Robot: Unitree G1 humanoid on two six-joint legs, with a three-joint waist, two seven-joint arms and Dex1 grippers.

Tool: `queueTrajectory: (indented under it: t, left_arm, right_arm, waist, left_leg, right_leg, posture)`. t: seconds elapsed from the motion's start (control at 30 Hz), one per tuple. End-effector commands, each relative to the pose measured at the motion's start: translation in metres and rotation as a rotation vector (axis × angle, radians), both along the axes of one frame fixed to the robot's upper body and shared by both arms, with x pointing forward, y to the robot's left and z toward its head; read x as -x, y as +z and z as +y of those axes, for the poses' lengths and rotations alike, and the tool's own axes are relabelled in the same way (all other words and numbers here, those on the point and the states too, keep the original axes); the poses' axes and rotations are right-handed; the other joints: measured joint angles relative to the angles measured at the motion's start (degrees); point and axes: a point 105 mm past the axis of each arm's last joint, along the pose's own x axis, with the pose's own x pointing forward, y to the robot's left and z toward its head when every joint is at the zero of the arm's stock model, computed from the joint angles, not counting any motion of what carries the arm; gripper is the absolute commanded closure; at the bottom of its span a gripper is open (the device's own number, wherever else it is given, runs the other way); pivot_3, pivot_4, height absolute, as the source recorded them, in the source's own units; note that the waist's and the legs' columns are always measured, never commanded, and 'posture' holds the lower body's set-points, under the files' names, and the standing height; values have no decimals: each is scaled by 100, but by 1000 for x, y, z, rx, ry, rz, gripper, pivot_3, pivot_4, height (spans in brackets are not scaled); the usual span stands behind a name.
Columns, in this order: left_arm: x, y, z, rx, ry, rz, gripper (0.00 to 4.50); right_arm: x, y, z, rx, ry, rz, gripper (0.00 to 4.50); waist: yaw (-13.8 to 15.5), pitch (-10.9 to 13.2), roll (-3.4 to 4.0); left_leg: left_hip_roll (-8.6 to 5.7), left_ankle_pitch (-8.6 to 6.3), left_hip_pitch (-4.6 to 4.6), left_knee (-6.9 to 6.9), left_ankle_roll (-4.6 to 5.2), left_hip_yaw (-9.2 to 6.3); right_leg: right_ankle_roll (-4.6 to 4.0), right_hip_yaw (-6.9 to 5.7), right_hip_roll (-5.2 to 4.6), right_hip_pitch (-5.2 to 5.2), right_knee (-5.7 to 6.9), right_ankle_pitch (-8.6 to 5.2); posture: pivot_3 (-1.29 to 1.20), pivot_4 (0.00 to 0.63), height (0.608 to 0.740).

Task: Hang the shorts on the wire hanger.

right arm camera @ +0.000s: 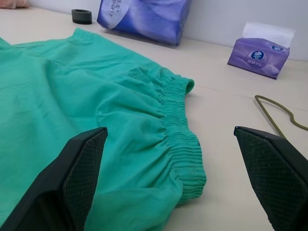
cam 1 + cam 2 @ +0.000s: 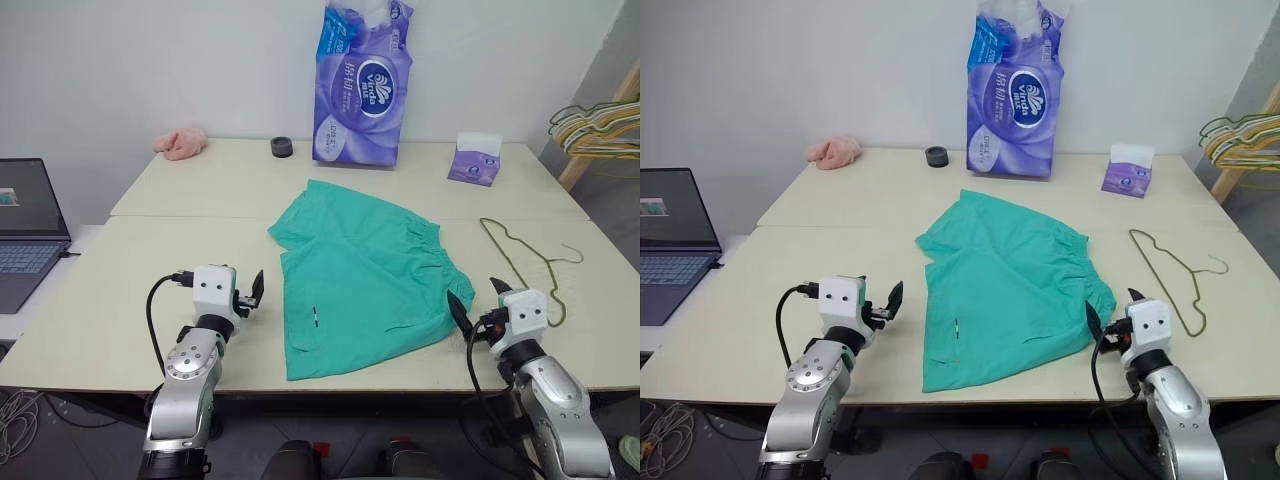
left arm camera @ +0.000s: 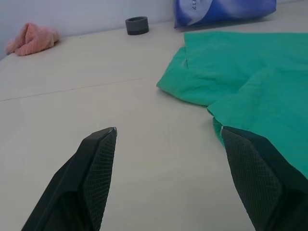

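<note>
The teal-green shorts point(image 2: 365, 275) lie flat in the middle of the table, gathered waistband point(image 1: 180, 130) toward the right. To their right the thin olive wire hanger point(image 2: 520, 240) lies flat on the tabletop, hook pointing right. My left gripper point(image 2: 250, 295) hovers open near the front edge, just left of the shorts' leg hem; in the left wrist view its fingers point(image 3: 98, 159) frame bare table and the cloth edge. My right gripper point(image 2: 476, 298) stands open at the front right, beside the waistband corner, with the hanger point(image 1: 272, 99) beyond it. Neither gripper holds anything.
At the back of the table point(image 2: 150, 240) stand a purple tissue-roll pack point(image 2: 362, 85), a small purple tissue box point(image 2: 475, 160), a black tape roll point(image 2: 282, 148) and a pink cloth lump point(image 2: 180, 143). A laptop point(image 2: 28, 230) sits far left. A bunch of hangers point(image 2: 595, 125) hangs far right.
</note>
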Motion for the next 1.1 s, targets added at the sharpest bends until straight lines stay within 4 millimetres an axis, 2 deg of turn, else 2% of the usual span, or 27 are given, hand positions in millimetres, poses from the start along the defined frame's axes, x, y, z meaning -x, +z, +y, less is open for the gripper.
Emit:
queueTrajectory:
  t: [0.03, 0.53, 0.73, 1.0, 1.1]
  left_arm:
    - [0, 21, -3, -26, -41, -88, 835]
    - [-1, 20, -12, -21, -88, -86, 835]
    - [2, 21, -22, -4, -179, -84, 835]
    - [6, 19, -27, 20, -243, -77, 835]
    - [10, 23, -34, 60, -312, -86, 297]
  right_arm:
    - [-1, 13, 0, -4, -4, -55, 14]
    - [-1, 14, -1, 4, -15, -61, 14]
    - [1, 11, -8, 14, -55, -53, 14]
    - [3, 11, -6, 24, -55, -58, 14]
    - [2, 13, -5, 29, -50, -61, 0]
  waist:
    - [9, 0, 0]
    - [92, -15, 4]
    - [89, -19, 6]
    - [83, -20, 7]
    - [81, -21, 7]
  left_leg:
    - [0, 0, 0, 0, 0, 0]
    - [-1, 0, 2, 1, 0, 3]
    - [-1, 0, 2, 1, 0, 5]
    - [-1, 0, 3, 1, 0, 7]
    - [-1, 0, 4, 1, 1, 8]
  right_leg:
    - [0, 0, 0, 0, 0, 0]
    - [-7, 2, 1, 0, 2, 4]
    - [-18, 3, 1, 0, 2, 11]
    - [-19, 5, 3, 0, 2, 10]
    - [-17, 6, 3, 1, 2, 9]
  posture:
    - [121, 22, 740]
    - [111, 19, 740]
    - [103, 20, 740]
    - [89, 23, 740]
    - [87, 24, 740]
